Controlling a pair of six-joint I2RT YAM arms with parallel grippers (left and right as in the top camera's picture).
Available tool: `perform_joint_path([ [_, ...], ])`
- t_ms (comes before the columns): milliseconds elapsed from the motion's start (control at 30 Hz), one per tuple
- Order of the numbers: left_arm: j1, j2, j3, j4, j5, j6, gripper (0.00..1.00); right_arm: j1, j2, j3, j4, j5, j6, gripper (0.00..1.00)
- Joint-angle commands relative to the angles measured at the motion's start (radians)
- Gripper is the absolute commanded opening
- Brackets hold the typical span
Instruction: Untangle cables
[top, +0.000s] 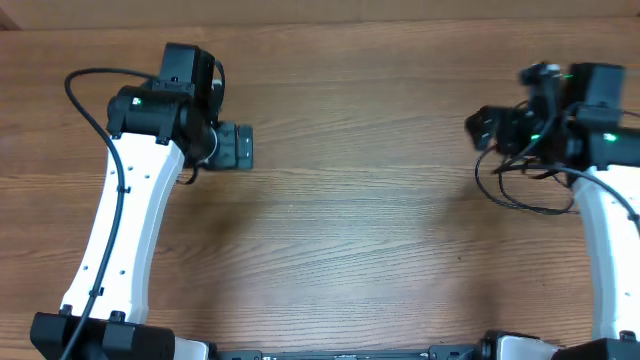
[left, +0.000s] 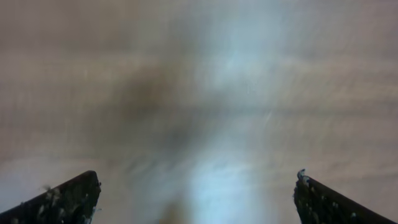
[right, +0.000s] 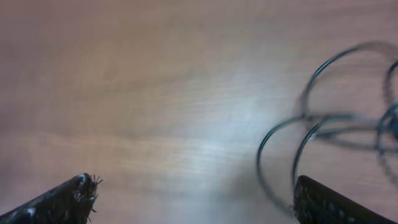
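Cables (top: 505, 198) lie on the table (top: 350, 230) at the far right, a loose heap of overlapping loops beneath the right arm. No plug ends can be made out. Right gripper (top: 487, 128) is wide apart and holds nothing. In its wrist view the loops (right: 339, 118) sit off to the right, by one finger rather than between the two. Left gripper (top: 237, 147) is also wide and empty, well apart from the heap, with only bare blurred table under it (left: 198, 186). Risks as I judge them:

- Closing here likely catches air or nips one loop edge.
- A grab taking several crossing strands at once would cinch the tangle, not loosen it.
- With nothing pinning the other side, a one-arm pull would likely drag the whole heap.
- Loops so near the right arm could snag on its own wiring.
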Motion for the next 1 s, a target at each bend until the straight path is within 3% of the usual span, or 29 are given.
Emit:
perform_joint_path([
  [0, 0.000, -0.013, 0.014, -0.088, 0.011, 0.006, 1.00, 0.090, 0.000, 0.009, -0.061, 0.098, -0.002, 1.00],
  [267, 0.000, -0.013, 0.014, -0.299, 0.002, 0.005, 1.00, 0.171, -0.024, 0.009, -0.232, 0.097, 0.080, 1.00],
  [433, 0.000, -0.069, -0.006, -0.311, -0.003, -0.040, 0.99, 0.171, -0.130, 0.000, -0.261, 0.075, 0.082, 1.00],
  [600, -0.001, -0.282, -0.119, -0.179, -0.010, -0.041, 1.00, 0.171, -0.346, -0.070, -0.172, 0.076, 0.081, 1.00],
  [800, 0.000, -0.694, -0.383, 0.109, -0.039, -0.012, 1.00, 0.171, -0.685, -0.262, 0.012, 0.099, 0.082, 1.00],
  [967, 0.000, -0.979, -0.519, 0.228, -0.032, -0.020, 1.00, 0.171, -0.858, -0.310, 0.003, 0.102, 0.082, 1.00],
])
